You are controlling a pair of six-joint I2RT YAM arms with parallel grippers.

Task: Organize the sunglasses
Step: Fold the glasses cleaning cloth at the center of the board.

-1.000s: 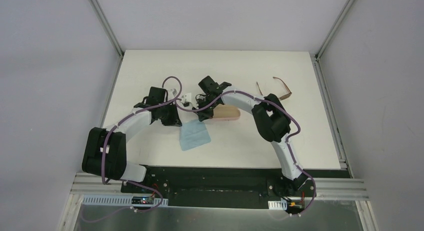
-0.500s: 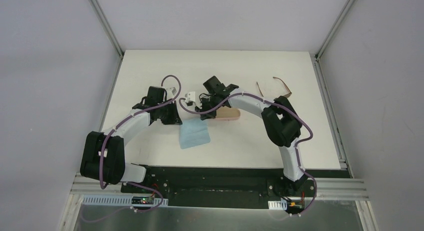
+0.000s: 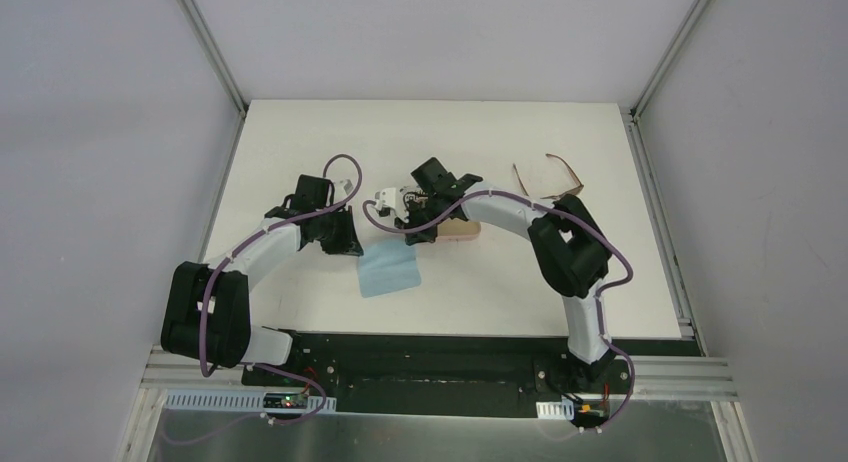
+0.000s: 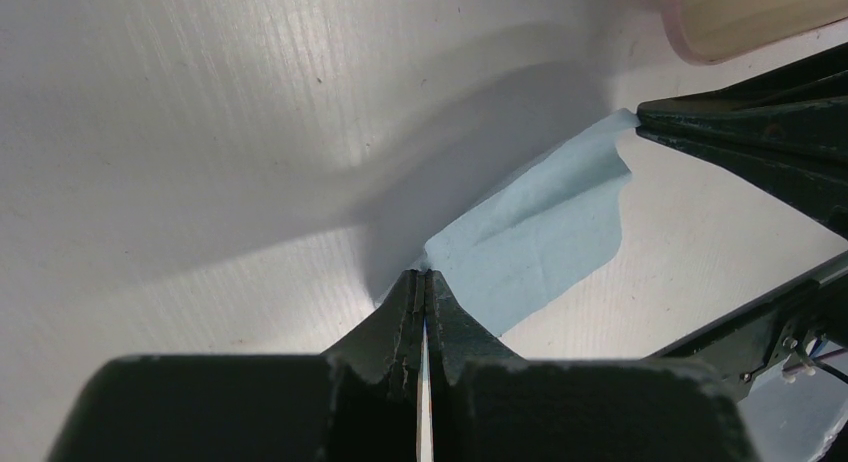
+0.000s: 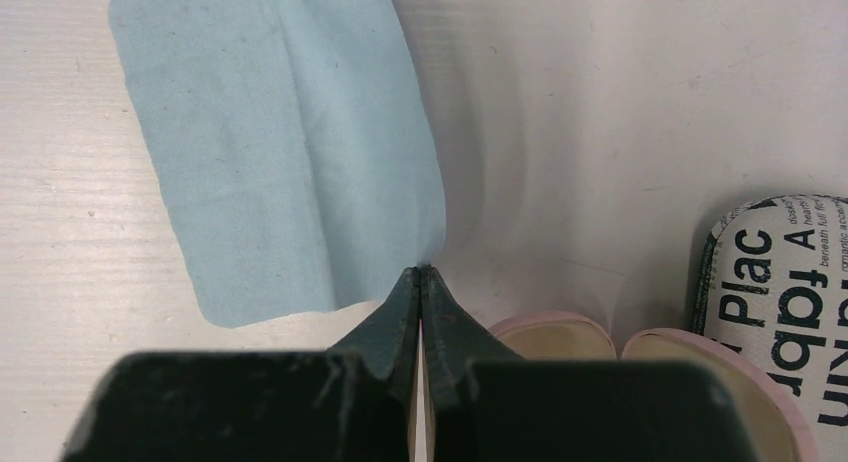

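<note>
White tabletop (image 3: 450, 132) bears blue cloth (image 3: 388, 272), pink case (image 3: 462, 230), brown sunglasses (image 3: 572, 182).

Both arms bend inward toward each other, left pincer (image 4: 425, 278) and right pincer (image 5: 420, 273) clamped closed.

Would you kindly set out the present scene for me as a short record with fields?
left gripper: jaws shut on one corner of the held cloth
right gripper: jaws shut on another of its corners
pink case: open, beige lining up, beside the lettered case
brown sunglasses: unfolded, far right of the table, apart from both arms
</note>
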